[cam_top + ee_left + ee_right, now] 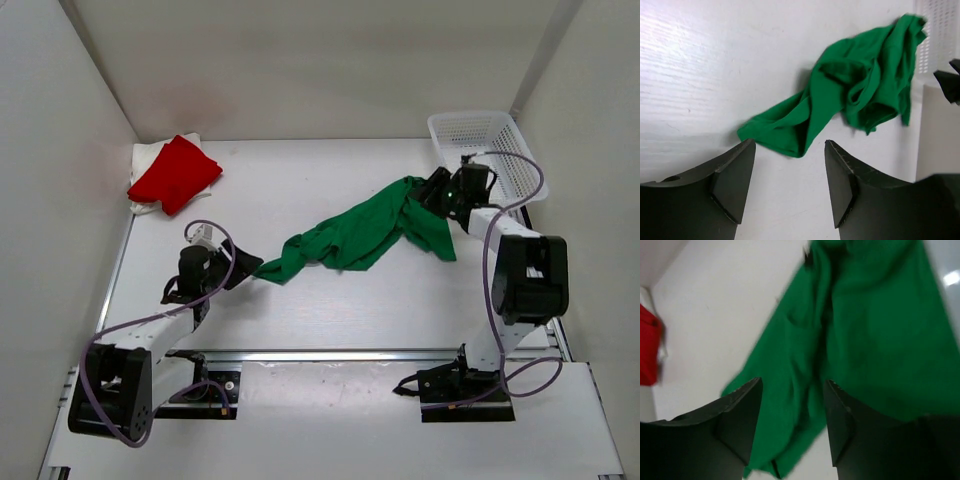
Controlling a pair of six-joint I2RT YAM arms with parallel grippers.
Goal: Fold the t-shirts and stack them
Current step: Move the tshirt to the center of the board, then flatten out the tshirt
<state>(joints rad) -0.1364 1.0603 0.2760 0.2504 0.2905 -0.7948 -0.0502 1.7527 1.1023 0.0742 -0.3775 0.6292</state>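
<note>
Two t-shirts look finished: a folded red t-shirt (175, 172) sits on a cream-white t-shirt (143, 160), well beyond the left fingers (735, 180). One green t-shirt (350, 235) lies rumpled in a long twist on the surface (330, 310), one end just ahead of the left fingers, the other end under the right fingers (740, 415). Both pairs stand open, gripping nothing. The step in hand seems to be spreading the green shirt. Next, each pair likely needs to take a corner or hem and pull it flat.
</note>
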